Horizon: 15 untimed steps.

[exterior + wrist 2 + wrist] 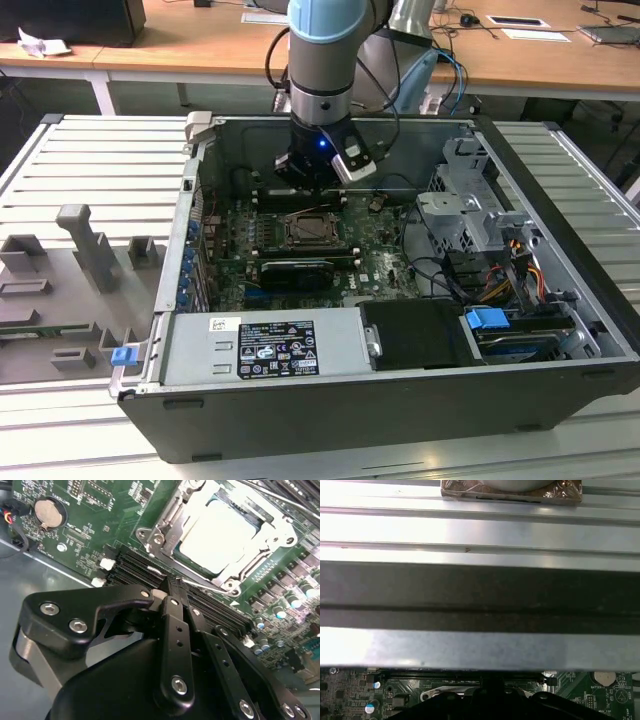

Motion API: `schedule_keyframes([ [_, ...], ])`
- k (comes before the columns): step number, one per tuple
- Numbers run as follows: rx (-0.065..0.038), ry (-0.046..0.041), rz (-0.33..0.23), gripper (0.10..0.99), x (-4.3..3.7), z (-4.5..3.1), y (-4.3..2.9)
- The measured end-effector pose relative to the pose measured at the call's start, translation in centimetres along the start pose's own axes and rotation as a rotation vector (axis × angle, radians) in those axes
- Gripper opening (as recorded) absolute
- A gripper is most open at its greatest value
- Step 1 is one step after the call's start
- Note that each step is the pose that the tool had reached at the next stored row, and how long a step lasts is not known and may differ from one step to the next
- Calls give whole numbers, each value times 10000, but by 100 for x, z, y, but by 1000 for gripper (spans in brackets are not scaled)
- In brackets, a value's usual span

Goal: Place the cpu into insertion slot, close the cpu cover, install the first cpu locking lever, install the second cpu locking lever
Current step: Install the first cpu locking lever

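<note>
In the exterior view the arm [325,60] reached down into an open computer case [560,330] that lay on its side on a ribbed metal desk [90,160]. The hand [312,185] hung low over the green motherboard [375,245], just behind the insertion slot [315,232] as that camera saw it. Open board lay on either side of the slot, the case wall stood close behind the hand, and a drive cage [465,205] bounded the exterior view's right. A power supply [265,345] closed the near edge. Grey fixture blocks [85,245] sat on the desk at the exterior view's left, close beside the case.

The second wrist view gave what the exterior view could not: the cpu [217,535], pale and square, lay seated in the insertion slot [192,567], with the cpu cover [167,532] down around it as a silvery frame. The black hand [172,592] had its fingers drawn close together with nothing between them, their tips over the black memory slots [135,570] just beside the socket's edge. A coin cell [48,512] sat apart on the board.

The first wrist view looked across the case wall [480,595] to the ribbed desk [480,525] beyond, with a strip of motherboard [600,690] and the hand's dark top [492,700] below.
</note>
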<state>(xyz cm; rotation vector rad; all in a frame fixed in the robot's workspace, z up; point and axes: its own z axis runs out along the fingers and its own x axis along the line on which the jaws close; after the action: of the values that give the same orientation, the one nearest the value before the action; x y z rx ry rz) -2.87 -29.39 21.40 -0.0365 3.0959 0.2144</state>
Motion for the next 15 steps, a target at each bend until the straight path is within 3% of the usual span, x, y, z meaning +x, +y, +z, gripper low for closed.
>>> schedule_keyframes([
  [15,2,7,-35,106,-62,107,-19],
])
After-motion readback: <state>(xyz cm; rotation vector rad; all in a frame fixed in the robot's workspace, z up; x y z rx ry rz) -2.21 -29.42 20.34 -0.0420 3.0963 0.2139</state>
